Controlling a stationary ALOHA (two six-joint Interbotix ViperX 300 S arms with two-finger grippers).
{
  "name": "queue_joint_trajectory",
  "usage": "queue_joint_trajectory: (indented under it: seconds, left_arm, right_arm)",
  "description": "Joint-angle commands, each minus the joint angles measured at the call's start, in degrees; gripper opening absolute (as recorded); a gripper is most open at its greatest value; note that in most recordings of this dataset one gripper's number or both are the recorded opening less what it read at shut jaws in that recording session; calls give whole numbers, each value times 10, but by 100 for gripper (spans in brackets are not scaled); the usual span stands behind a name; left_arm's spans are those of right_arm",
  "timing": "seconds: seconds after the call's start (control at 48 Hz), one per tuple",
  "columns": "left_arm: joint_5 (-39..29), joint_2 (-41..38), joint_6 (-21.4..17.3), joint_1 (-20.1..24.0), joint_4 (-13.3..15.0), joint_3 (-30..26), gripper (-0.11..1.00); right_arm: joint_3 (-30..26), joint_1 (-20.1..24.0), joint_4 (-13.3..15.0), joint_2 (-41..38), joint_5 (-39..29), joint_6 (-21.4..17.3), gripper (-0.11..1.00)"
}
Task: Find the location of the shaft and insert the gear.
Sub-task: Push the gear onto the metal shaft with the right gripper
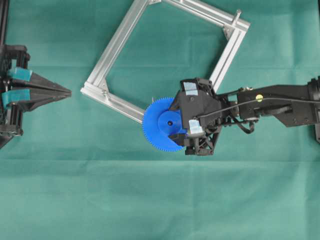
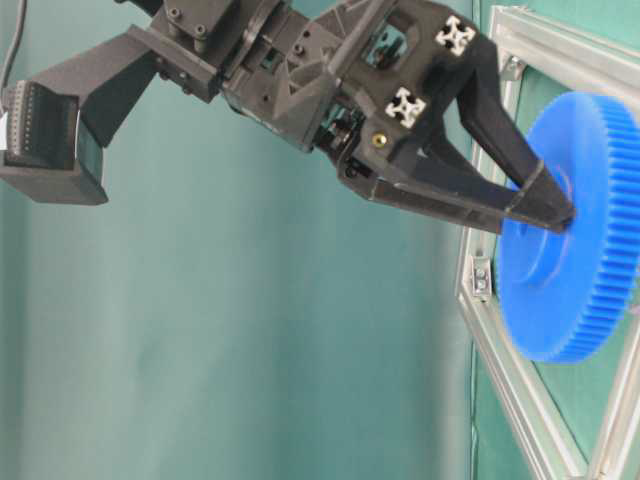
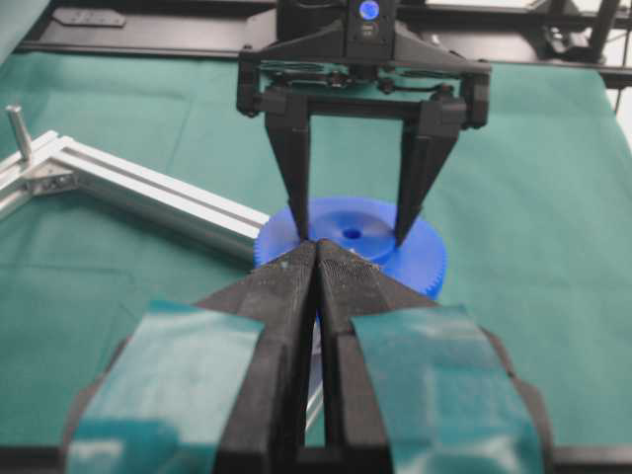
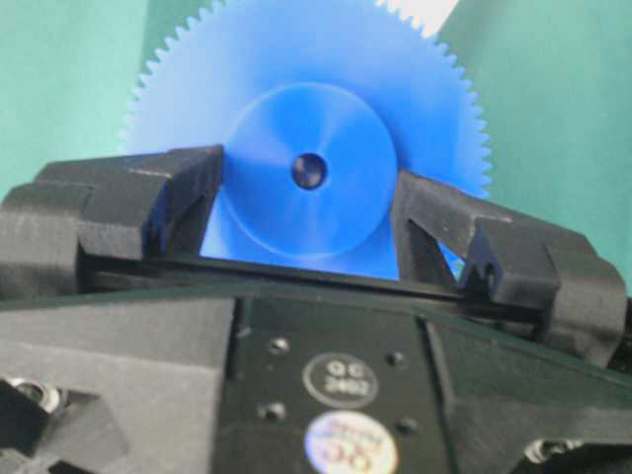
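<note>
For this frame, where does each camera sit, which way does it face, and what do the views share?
Overhead: above the table, looking straight down; both arms, aluminium frame.
Table-level: low by the cloth, looking sideways; right gripper shut on the gear.
Left wrist: on the left arm, looking along its shut left gripper toward the right one.
Right wrist: on the right arm, looking past its fingers at the hub.
All four share the gear.

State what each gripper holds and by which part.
The right gripper holds the blue gear by its raised round hub, one finger on each side. The left gripper is shut and holds nothing.
</note>
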State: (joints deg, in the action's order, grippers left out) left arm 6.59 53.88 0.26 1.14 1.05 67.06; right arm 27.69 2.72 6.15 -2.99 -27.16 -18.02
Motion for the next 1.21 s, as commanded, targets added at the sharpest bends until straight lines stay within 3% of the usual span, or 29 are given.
queue_joint_trajectory:
  seconds: [0.0, 1.188]
  left_arm:
    - [6, -4, 1, 2, 1, -14, 1]
    - [7, -8, 1, 2, 1, -13, 1]
  right_arm:
    - [7, -13, 1, -1, -5, -1, 69]
    - [-29, -6, -3, -20, -19, 1, 69]
